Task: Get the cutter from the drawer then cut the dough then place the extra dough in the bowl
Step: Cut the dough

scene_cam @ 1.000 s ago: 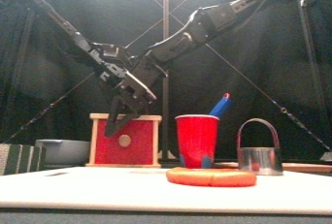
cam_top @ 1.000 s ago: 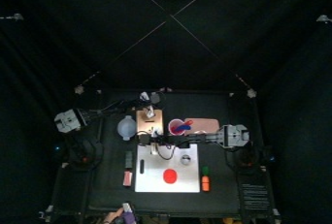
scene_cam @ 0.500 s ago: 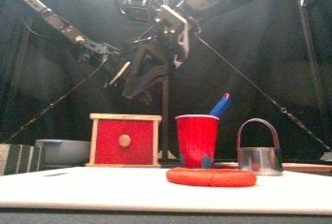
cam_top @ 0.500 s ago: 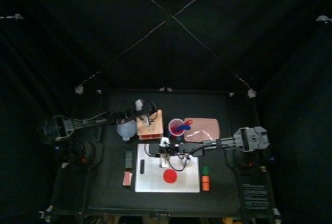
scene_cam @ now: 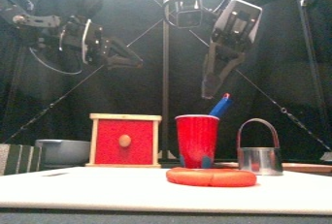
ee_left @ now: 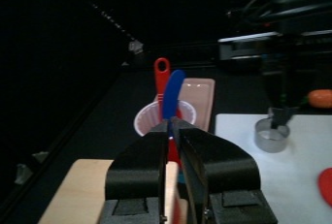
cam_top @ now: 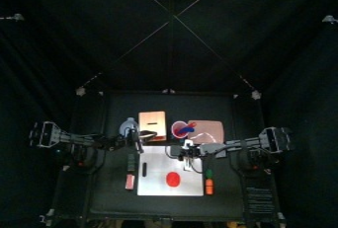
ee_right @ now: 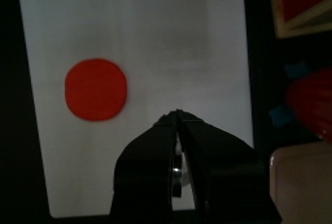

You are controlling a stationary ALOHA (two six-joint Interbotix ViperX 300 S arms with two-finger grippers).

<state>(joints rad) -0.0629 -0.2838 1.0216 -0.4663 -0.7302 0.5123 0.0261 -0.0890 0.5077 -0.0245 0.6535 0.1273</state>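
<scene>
Two black jointed arms (scene_cam: 231, 29) end in rounded, glossy black jaws.

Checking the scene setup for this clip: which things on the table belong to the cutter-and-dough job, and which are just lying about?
Part of the job:
wooden box
metal cutter
red dough disc
white cutting board
blue-grey bowl

Just lying about:
red cup
blue toy knife
pink tray

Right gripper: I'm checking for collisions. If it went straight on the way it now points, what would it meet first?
Probably bare white cutting board, beside the red dough rather than on it. The right gripper hangs high above, so the exact spot is unclear.
</scene>
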